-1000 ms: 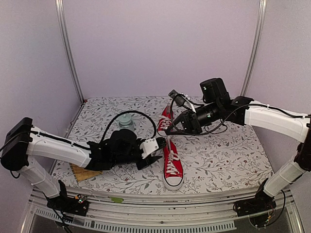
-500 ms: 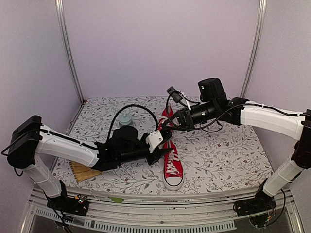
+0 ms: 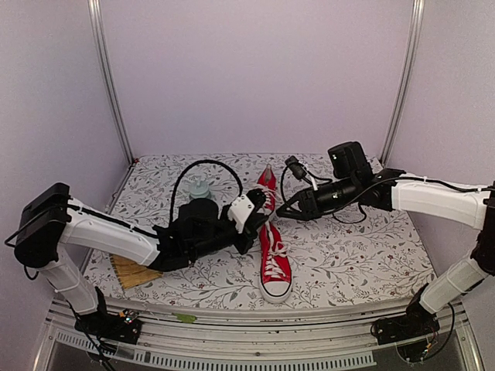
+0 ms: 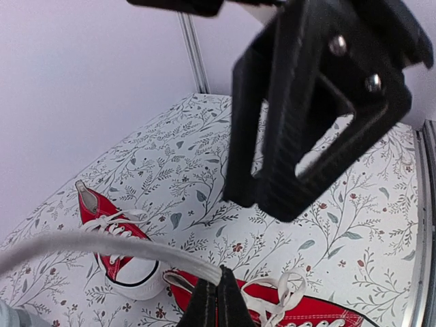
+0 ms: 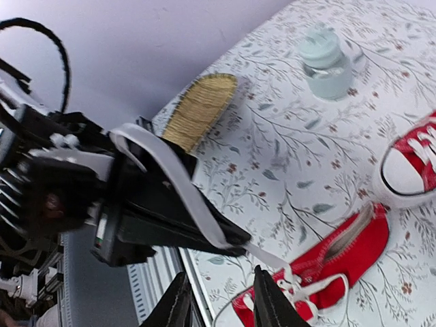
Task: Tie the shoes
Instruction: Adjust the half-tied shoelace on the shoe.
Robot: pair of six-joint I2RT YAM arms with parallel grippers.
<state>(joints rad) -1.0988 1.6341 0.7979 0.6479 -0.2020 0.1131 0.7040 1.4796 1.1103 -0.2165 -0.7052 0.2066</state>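
Lilac walls (image 3: pixel 255 69), metal posts (image 3: pixel 108 85), floral tablecloth (image 3: pixel 363 255) from overhead. Near shoe (image 3: pixel 276 267) mid-table, toe toward arm bases; far shoe (image 3: pixel 265 182) just behind, front half hidden by left gripper (image 3: pixel 261 210). Right gripper (image 3: pixel 282 213) just beside it, not touching. Pale green jar (image 3: pixel 199 188) left of shoes, partly behind black cable loop (image 3: pixel 203 161); contents not discernible. Straw-coloured brush (image 3: pixel 130 272) half under left arm.

Left wrist: own fingers (image 4: pixel 204 310) pinched tight on white lace (image 4: pixel 102 242), strand running off left edge. Right gripper's black fingers across upper frame, blocking cloth behind. Near shoe cut off at bottom edge.

Right wrist: own fingers (image 5: pixel 178 303) parted, nothing between. Lace from left gripper down to near shoe. Far shoe's toe cap cut by right edge.
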